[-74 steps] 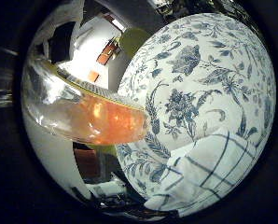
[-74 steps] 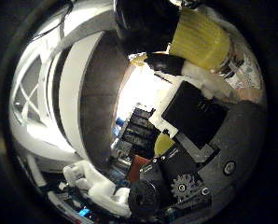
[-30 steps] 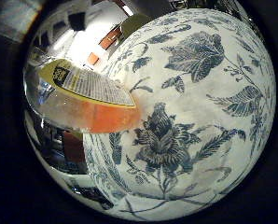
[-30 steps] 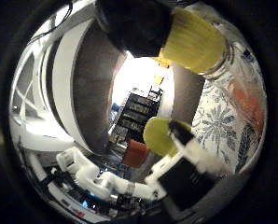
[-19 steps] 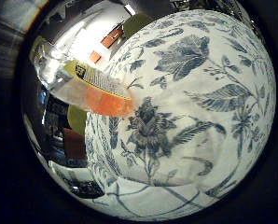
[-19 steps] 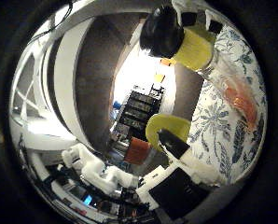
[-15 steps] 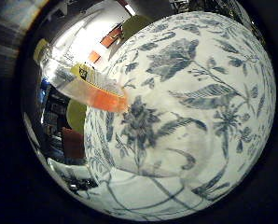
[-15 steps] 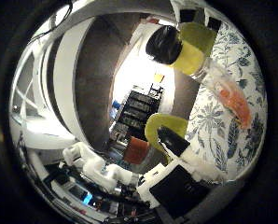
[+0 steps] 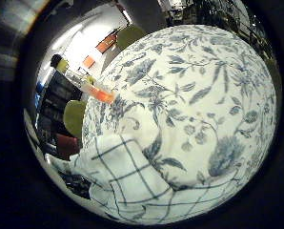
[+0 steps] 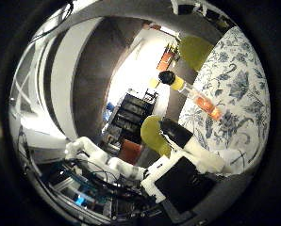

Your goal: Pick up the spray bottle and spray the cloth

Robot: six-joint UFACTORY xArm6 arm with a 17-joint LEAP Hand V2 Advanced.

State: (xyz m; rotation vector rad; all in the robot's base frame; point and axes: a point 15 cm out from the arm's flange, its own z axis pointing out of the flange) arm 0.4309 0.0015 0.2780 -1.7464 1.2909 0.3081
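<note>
A white and black finger of the hand (image 10: 187, 162) reaches in at the lower middle of the thumb side view, straight and relaxed, holding nothing. In the little finger side view the white cloth with dark checks (image 9: 127, 183) lies crumpled at the lower left of the frame, on the blue-flowered tablecloth (image 9: 204, 109) that fills the centre and right. Farther off, at the upper left, the spray bottle (image 9: 87, 86) stands upright at the table's edge, orange liquid inside, black and yellow top pointing away from the table, well apart from the hand
</note>
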